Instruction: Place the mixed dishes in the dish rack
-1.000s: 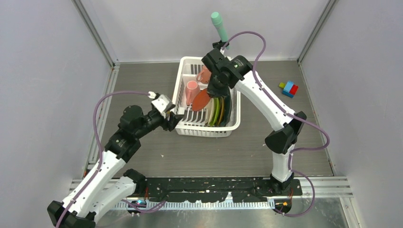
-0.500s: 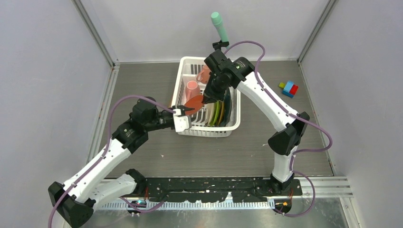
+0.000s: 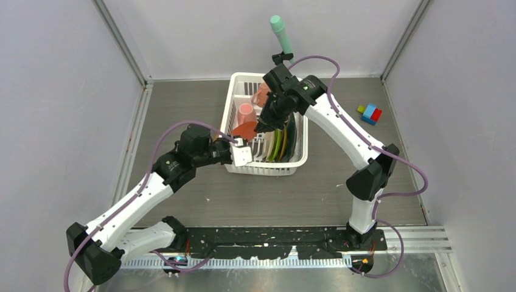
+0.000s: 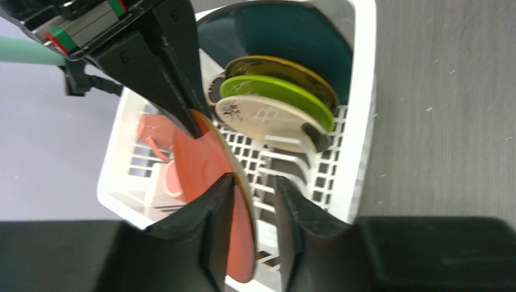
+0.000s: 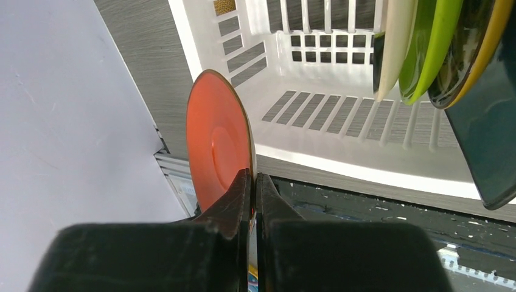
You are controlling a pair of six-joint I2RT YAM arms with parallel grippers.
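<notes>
Handover over the rack (image 3: pixel 227 115), top and wrist views. Within the last second the left arm has swung in from outside the rack's near-left corner, and the left gripper (image 4: pixel 252 182) has narrowed about the lower rim of the red dish (image 5: pixel 216 143). One finger lies against the dish's face; a slit of light shows at the other, so its jaws stand apart and straddle the rim without clamping it. The right gripper (image 5: pixel 252 177) is pinched on the opposite rim and carries the dish alone. This reads as a two-armed placement or regrasp – the dish is the item not yet seated.

The dish hangs above the rack's left half, just left of the row of standing plates (image 4: pixel 274 112) and on the near side of the pink mugs (image 3: pixel 246 112). Its rim is clear of the rack floor.

Being round, it has no long axis. It is held on edge but leaning, its red face turned partly upward and to the left – less upright than the plates beside it. Judged from this, it needs righting to slot in parallel with them.
</notes>
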